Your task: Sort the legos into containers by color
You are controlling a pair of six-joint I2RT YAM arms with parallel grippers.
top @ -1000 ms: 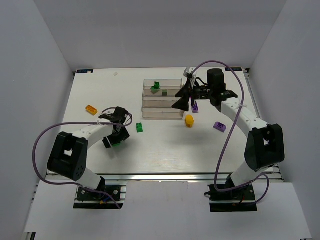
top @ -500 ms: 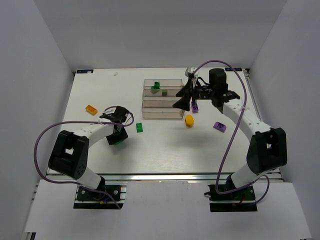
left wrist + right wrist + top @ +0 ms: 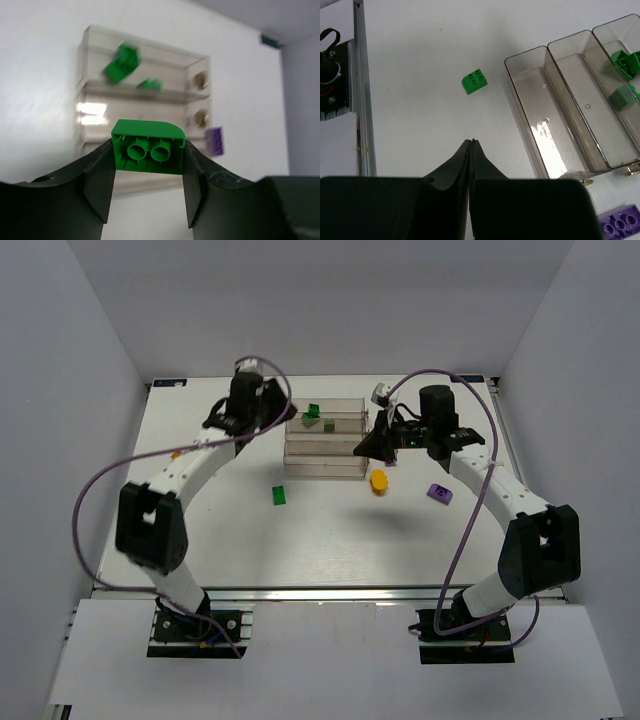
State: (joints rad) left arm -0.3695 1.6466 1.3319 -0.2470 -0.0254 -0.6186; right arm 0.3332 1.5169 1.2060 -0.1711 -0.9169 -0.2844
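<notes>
- Left gripper [image 3: 147, 152]: you have it clamped on a green brick [image 3: 148, 145], which sits between the fingers with its underside tubes facing the wrist camera, at the left end of the containers [image 3: 322, 466]
- Containers: three clear bins lie side by side in one block; the far bin holds a tilted green brick [image 3: 312, 414] and a smaller green brick [image 3: 329, 424]
- Right gripper [image 3: 471, 144]: your fingers are pressed together with nothing between them, near the right end of the block
- Loose green brick [image 3: 279, 496]: studs up on the table [image 3: 330, 540], on the near side of the block and apart from it
- Purple brick [image 3: 620, 222]: lies just beside the right end of the block
- Yellow brick [image 3: 378, 481] and second purple brick [image 3: 439, 493]: on the table, nearer the arm bases
- Orange speck [image 3: 176, 453] beside your left arm: appears to be a brick, too small to confirm
</notes>
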